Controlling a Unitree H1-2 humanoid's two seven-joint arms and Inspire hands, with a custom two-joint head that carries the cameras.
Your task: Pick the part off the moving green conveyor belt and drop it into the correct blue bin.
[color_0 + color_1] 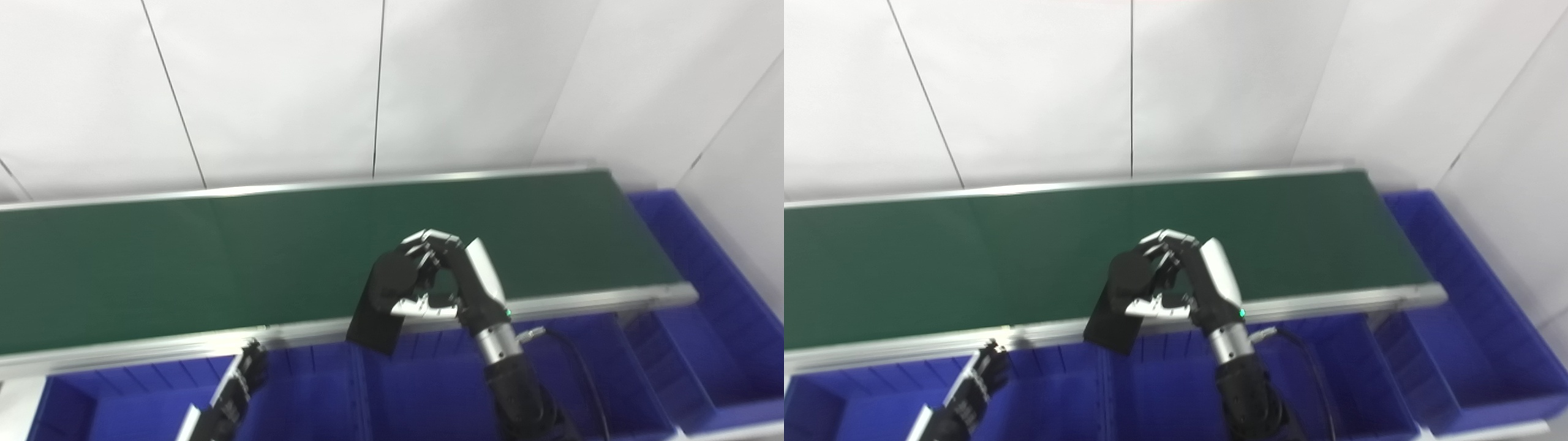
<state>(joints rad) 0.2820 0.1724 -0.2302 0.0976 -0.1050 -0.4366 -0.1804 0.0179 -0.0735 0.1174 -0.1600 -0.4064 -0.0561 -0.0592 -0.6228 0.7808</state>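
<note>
My right hand (438, 278) is shut on a black part (383, 303), a dark piece with a cylindrical top that hangs down from the fingers. Hand and part are over the near edge of the green conveyor belt (184, 263), above the divider between two blue bins (429, 392). The same part (1118, 300) shows in the right eye view, held by the right hand (1182, 282). My left hand (236, 392) is low at the bottom left, over a blue bin, fingers loosely curled and holding nothing.
A row of blue bins (1059, 392) runs along the belt's near side. A further long blue bin (716, 288) sits past the belt's right end. A metal rail (582, 300) edges the belt. White wall panels stand behind.
</note>
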